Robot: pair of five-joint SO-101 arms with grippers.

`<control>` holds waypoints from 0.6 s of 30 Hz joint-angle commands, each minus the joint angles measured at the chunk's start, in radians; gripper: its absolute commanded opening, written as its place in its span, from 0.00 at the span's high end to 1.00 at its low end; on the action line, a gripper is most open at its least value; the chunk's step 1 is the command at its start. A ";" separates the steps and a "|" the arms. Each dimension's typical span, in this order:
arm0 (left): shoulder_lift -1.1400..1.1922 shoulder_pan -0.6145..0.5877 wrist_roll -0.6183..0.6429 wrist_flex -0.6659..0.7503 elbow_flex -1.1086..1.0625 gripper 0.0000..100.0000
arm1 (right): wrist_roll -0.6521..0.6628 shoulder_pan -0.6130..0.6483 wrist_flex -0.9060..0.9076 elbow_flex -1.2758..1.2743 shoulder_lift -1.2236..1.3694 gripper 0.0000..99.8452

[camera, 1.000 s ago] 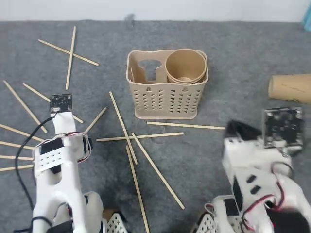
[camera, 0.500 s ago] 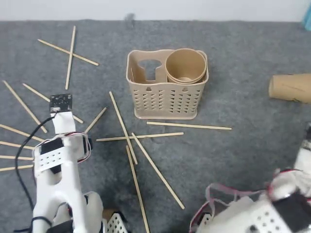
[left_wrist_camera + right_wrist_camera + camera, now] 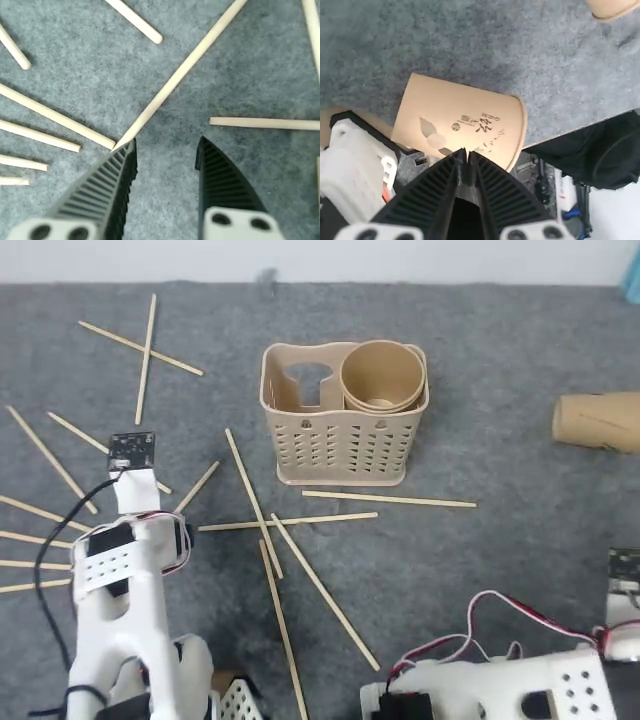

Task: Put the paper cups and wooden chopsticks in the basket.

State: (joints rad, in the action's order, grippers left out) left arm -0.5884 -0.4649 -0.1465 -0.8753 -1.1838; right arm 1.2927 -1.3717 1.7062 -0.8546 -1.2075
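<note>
The beige basket [image 3: 268, 390] stands at the table's centre with nested paper cups [image 3: 383, 375] upright in its right compartment. Another paper cup [image 3: 598, 421] lies on its side at the far right. Wooden chopsticks [image 3: 388, 499] are scattered in front of and left of the basket. My left gripper [image 3: 165, 150] is open just above the grey mat, and the tip of a slanted chopstick [image 3: 185, 70] ends at one fingertip [image 3: 127, 152]. My right gripper [image 3: 467, 151] is shut with nothing in it, in front of a printed paper cup [image 3: 460, 122] lying on its side.
The left arm [image 3: 125, 560] rises from the front left, the right arm [image 3: 520, 690] lies low along the front edge. A further cup rim [image 3: 612, 7] shows farther off. The mat's edge drops away beside the printed cup. White wall runs along the back.
The right arm has pulled back from the middle right of the table and folded down to the front edge. The left arm has shifted only slightly.
</note>
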 commanded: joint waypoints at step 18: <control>-0.031 0.003 -0.005 0.017 0.002 0.82 | 0.087 0.007 -0.332 -0.282 0.018 0.99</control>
State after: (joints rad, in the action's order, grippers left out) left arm -0.5884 -0.4649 -0.1465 -0.8753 -1.1838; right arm 1.3663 -1.3702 1.4362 -1.1216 -1.2091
